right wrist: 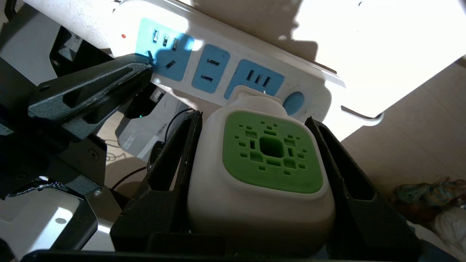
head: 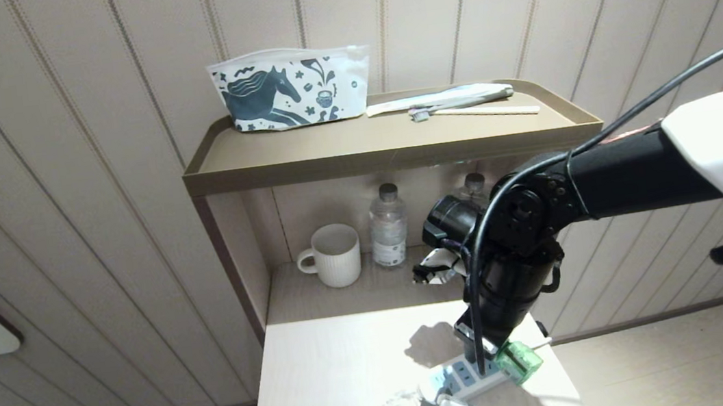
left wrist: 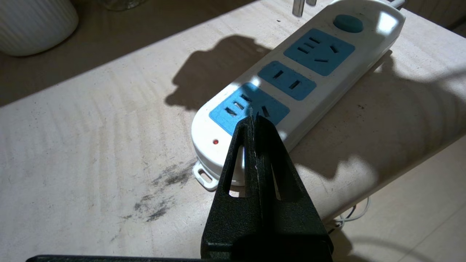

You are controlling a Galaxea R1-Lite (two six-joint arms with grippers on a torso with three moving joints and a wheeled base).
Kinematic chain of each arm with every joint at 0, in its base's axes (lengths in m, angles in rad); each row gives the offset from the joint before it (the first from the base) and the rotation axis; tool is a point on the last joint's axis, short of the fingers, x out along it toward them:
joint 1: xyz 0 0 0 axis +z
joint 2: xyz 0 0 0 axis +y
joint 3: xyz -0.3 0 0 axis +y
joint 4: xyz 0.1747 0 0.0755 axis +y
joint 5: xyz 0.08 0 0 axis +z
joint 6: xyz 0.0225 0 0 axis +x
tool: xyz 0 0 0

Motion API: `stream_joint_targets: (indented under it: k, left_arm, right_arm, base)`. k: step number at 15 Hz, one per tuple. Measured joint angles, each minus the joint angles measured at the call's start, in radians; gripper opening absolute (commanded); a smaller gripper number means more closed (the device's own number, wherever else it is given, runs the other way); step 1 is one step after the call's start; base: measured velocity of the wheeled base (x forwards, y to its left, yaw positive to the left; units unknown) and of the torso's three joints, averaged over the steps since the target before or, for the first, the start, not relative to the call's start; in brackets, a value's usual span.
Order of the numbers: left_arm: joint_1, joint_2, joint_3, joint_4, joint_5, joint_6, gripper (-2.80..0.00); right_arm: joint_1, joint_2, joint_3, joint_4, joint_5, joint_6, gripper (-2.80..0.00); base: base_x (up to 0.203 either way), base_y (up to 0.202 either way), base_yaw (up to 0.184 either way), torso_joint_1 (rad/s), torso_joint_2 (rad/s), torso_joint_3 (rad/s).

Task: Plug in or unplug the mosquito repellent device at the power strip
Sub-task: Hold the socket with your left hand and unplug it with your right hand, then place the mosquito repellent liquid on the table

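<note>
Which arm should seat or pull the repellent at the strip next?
Right. The right gripper already clamps the mosquito repellent device at the end socket of the power strip. The left gripper is shut, pressing the strip's far end.

The power strip (left wrist: 364, 47) looks like smooth, shiny white plastic. The table (left wrist: 91, 145) looks like pale wood, rough and scuffed with dark marks. The mosquito repellent device (right wrist: 262, 189) looks like smooth plastic. The gripper fingers (left wrist: 262, 203) look like black, grainy, dull plastic.
</note>
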Motion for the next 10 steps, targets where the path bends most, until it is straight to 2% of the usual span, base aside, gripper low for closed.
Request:
stream_joint_targets:
  k: [4, 10]
  left_arm:
    - [0.017, -0.105, 0.013, 0.01, -0.002, 0.021, -2.8]
    - [0.109, -0.357, 0.047, 0.0, -0.007, 0.147, -2.8]
  right_arm:
    - [-0.007, -0.078, 0.003, 0.022, -0.001, 0.001, -2.8]
    - [-0.004, -0.192, 0.035, 0.056, 0.0, 0.007, -2.8]
  base:
    - [0.0, 0.0, 0.0, 0.0, 0.0, 0.0]
    - [0.0, 0.0, 0.0, 0.0, 0.0, 0.0]
